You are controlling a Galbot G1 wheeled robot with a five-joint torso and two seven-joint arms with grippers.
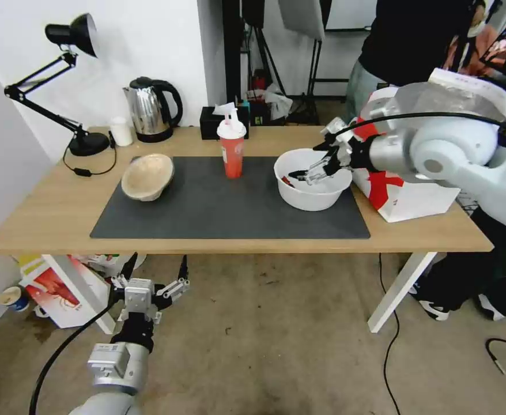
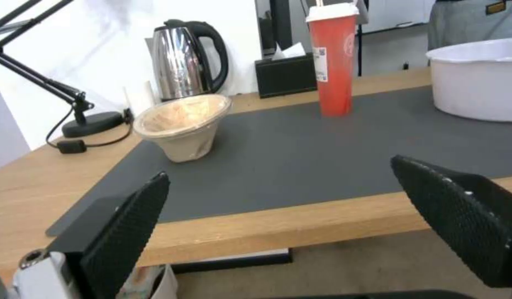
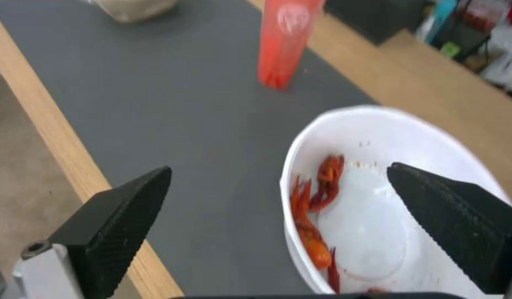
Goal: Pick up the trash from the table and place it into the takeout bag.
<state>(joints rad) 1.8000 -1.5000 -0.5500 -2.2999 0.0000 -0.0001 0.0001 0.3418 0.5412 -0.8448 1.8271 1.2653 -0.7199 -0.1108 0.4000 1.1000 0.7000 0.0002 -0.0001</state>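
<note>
Light-wood table (image 1: 45, 219), grey mat on it. Takeout bag (image 1: 414, 196) just right of the white bowl (image 1: 310, 193), which sits at the mat's right end. Right gripper (image 1: 316, 171) over the bowl, fingers spread wide, holding nothing. Bowl likely light, thin, flexing; rim grip best; red scraps inside could spill. Red cup (image 1: 231, 153) and pulp bowl (image 1: 147, 176) left of it, well apart. Left gripper (image 1: 152, 276) idles open in front of the table edge.

Right pincer (image 3: 278, 182) spread over white bowl (image 3: 378, 137); red scraps, perhaps shells.
</note>
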